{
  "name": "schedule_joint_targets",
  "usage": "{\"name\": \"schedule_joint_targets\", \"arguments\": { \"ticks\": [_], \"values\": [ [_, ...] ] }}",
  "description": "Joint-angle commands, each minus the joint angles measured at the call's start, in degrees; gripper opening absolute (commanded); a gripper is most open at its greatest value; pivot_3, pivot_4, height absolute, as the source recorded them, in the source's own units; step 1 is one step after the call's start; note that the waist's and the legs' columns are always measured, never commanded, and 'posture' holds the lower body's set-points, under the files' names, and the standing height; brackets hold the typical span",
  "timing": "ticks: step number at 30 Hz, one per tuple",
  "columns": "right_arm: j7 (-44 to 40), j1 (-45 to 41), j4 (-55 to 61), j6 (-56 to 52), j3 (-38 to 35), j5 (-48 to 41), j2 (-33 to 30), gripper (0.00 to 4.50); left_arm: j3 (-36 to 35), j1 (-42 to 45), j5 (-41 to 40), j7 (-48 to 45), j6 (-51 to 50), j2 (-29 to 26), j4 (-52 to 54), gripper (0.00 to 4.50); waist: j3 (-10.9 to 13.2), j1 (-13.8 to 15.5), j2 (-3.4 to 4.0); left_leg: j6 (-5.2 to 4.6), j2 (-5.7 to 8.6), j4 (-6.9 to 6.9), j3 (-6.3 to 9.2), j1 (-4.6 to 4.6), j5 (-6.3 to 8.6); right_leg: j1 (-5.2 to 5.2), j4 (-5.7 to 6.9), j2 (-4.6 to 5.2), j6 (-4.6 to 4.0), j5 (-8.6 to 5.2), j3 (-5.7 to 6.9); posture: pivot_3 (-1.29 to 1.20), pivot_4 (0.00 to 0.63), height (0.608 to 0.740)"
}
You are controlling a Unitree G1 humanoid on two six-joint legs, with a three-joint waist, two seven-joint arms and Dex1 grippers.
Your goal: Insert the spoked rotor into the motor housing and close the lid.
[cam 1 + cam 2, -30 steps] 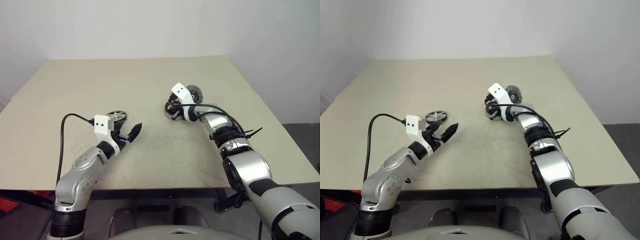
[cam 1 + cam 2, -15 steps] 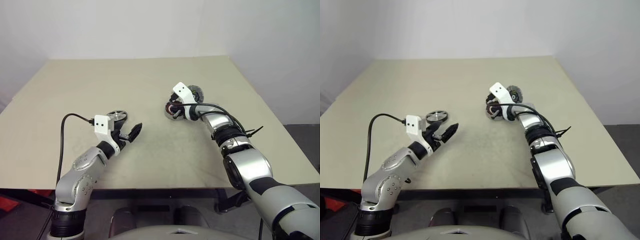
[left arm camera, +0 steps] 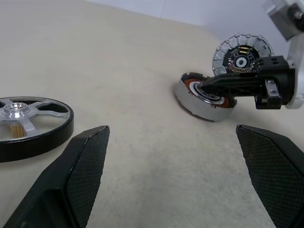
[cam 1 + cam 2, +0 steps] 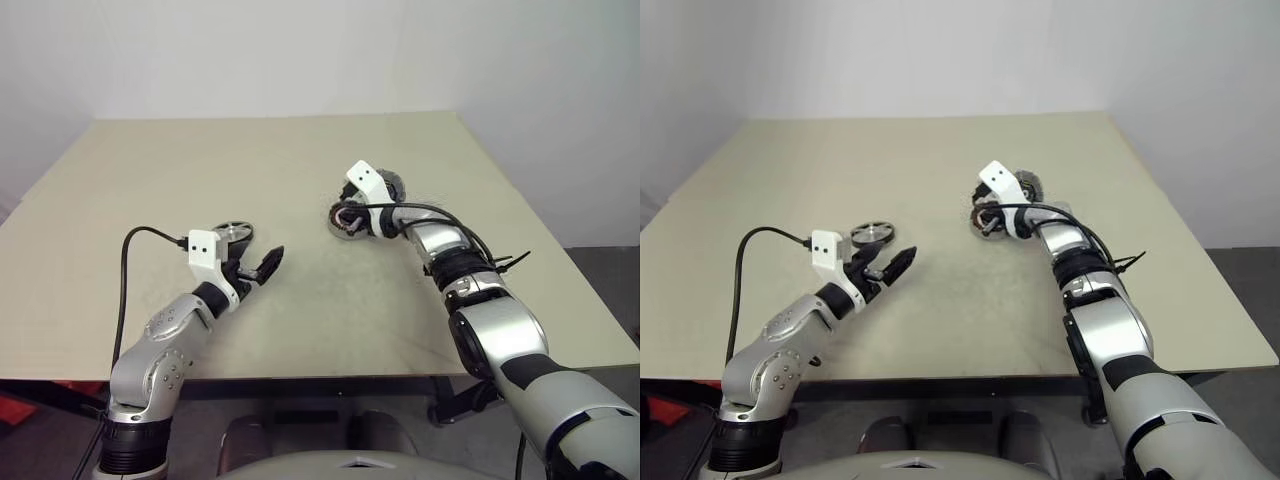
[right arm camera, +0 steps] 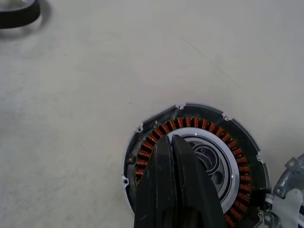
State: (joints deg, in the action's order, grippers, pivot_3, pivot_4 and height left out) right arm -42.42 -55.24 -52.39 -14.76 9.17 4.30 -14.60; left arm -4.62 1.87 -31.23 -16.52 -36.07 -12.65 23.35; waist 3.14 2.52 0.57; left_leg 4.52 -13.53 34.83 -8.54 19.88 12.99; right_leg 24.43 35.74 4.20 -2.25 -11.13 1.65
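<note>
Right gripper (image 5: 172, 142) clenched on nothing, fingers pressed together with tips over the housing (image 3: 205, 97), at the windings near the hub; contact possible, hard to tell. Housing tipped up slightly on the surface (image 4: 300, 170), lid (image 3: 243, 52) just behind it, leaning on edge. Left gripper (image 3: 171, 137) released wide, hovering beside the rotor (image 3: 29, 119), which lies flat, well apart from the housing. Step in hand, by the look of it: steadying or seating the housing, rotor not yet picked up. Next: housing laid flat, then left fingers closed across the rotor rim and carried over the hub.
</note>
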Motion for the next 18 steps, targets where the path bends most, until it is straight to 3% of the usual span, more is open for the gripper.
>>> {"name": "schedule_joint_targets", "arguments": {
  "ticks": [1, 7, 18],
  "values": [
    [1.1, -2.0, 1.1, 0.6, -1.4, -0.8, -0.1, 0.01, -0.5, 0.9, -0.2, -0.5, 0.8, -0.4, 1.0, 4.5, 0.0, 0.0, 0.0, 0.0, 0.0, 0.0, 0.0, 0.0, 0.0, 0.0, 0.0, 0.0, 0.0, 0.0, 0.0, 0.0, 0.0, 0.74],
    [5.3, -4.9, -6.2, 3.9, -1.9, -0.1, 0.2, 0.01, -0.4, 1.0, -0.2, -0.5, 0.9, -0.2, 0.9, 4.5, 0.0, 0.0, 0.0, 0.0, 0.0, 0.0, 0.0, 0.0, 0.0, 0.0, 0.0, 0.0, 0.0, 0.0, 0.0, 0.0, 0.0, 0.74],
    [5.6, -7.2, -10.7, 6.6, -2.0, 0.3, 0.6, 0.01, -0.5, 0.8, -0.1, -0.3, 0.9, -0.1, 1.1, 4.5, 0.0, 0.0, 0.0, -0.02, 0.0, 0.0, 0.0, 0.01, 0.01, 0.0, 0.0, 0.0, 0.0, 0.0, 0.0, 0.0, 0.0, 0.74]
  ]
}}
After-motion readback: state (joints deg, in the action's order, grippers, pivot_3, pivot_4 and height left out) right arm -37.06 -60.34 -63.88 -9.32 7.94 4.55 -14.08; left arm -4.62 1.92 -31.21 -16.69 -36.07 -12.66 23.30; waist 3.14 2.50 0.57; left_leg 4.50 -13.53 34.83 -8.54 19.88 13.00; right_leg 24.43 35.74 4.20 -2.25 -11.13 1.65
